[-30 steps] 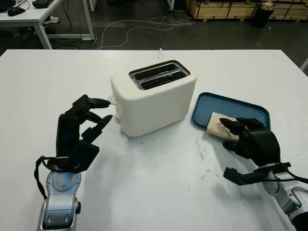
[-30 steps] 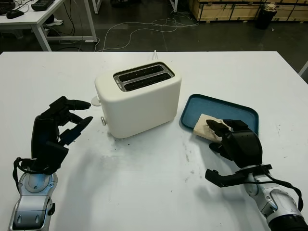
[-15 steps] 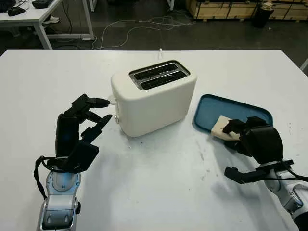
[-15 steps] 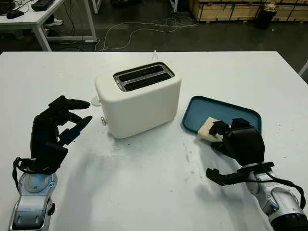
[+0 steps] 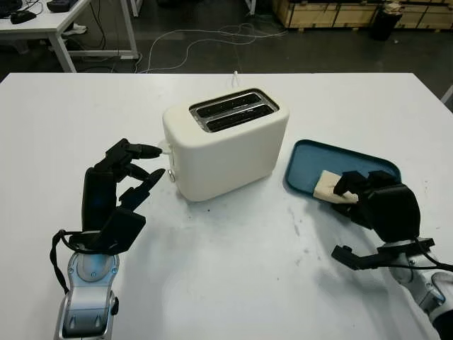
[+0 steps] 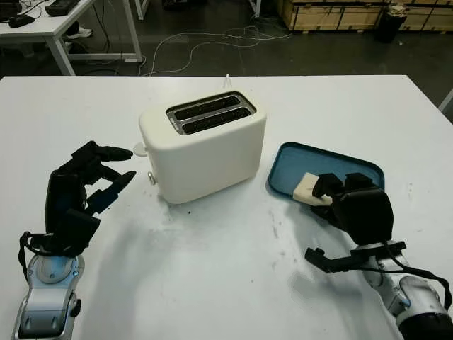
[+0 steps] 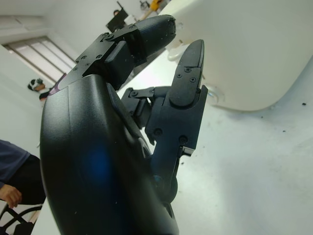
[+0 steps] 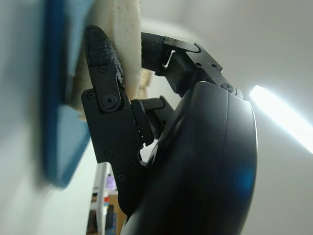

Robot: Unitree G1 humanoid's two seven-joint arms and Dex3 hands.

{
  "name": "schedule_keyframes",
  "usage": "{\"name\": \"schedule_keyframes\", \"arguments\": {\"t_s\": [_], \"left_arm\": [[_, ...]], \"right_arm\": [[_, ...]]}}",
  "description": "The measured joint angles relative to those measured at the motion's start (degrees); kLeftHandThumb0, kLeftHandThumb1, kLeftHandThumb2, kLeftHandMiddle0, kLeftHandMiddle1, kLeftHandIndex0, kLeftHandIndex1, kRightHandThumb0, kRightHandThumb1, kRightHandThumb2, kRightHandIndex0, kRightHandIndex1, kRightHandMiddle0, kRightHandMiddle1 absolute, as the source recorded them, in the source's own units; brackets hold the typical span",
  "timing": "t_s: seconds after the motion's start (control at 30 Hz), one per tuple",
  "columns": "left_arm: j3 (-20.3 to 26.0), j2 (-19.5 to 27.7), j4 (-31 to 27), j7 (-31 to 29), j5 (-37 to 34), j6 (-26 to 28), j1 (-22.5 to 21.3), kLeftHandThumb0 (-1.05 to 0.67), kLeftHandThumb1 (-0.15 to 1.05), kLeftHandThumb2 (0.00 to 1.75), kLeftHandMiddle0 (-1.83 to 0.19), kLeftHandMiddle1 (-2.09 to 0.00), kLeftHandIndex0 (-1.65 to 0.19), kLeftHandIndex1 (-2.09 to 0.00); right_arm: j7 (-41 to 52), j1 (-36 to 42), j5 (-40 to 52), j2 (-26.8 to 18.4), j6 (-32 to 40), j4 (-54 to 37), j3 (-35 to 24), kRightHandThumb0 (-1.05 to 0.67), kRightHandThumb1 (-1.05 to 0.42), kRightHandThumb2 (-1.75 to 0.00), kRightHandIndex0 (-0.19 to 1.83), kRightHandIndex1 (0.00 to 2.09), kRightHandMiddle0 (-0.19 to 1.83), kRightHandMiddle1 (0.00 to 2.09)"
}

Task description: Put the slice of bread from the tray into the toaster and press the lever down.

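A cream two-slot toaster (image 5: 226,142) stands mid-table, both slots empty, its lever (image 5: 165,149) raised at the left end. To its right lies a blue tray (image 5: 308,157). A pale slice of bread (image 5: 326,185) is tilted up off the tray's near side, and my right hand (image 5: 345,188) is shut on it. In the right wrist view a finger and the thumb pinch the bread (image 8: 128,29) above the tray (image 8: 56,98). My left hand (image 5: 141,166) is open just left of the toaster, with fingertips (image 7: 193,49) close to the lever end.
The white table (image 5: 233,269) has bare room in front of the toaster. Beyond its far edge, cables (image 5: 205,39) lie on the dark floor. Another white table (image 5: 49,21) stands at the far left, and wooden crates (image 5: 333,13) at the far right.
My right hand closed on the bread and drew right and back, tipping the slice up from lying flat. The tray slid slightly right. The left hand stayed put.
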Motion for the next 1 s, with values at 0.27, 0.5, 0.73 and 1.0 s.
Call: {"name": "schedule_keyframes", "arguments": {"t_s": [0.27,0.5,0.73,1.0], "left_arm": [[-0.1,0.0,0.0,0.0,0.2,0.0,0.0,-0.19,0.92,0.12,-0.59,-1.50,-0.60,-0.95],[-0.1,0.0,0.0,0.0,0.1,0.0,0.0,-0.20,0.92,0.13,-0.59,-1.50,-0.60,-0.95],[-0.1,0.0,0.0,0.0,0.2,0.0,0.0,-0.20,0.92,0.13,-0.59,-1.49,-0.60,-0.95],[-0.2,-0.1,0.0,0.0,0.0,0.0,0.0,-0.20,0.92,0.13,-0.57,-1.51,-0.60,-0.95]], "right_arm": [[-7.4,-5.3,-2.6,-1.5,-0.8,1.7,0.4,-0.56,-0.92,-0.36,0.88,1.74,0.58,1.73],[-9.4,-8.4,-3.0,-2.9,-1.5,1.8,0.5,-0.50,-0.92,-0.35,0.92,1.75,0.59,1.75],[4.5,-11.0,6.6,-5.2,-7.4,1.4,-2.4,-0.51,-0.92,-0.35,0.91,1.75,0.61,1.75],[41.1,-23.7,32.0,-8.9,-15.3,5.7,-6.3,-0.53,-0.92,-0.26,0.92,1.75,0.71,1.75]]}}
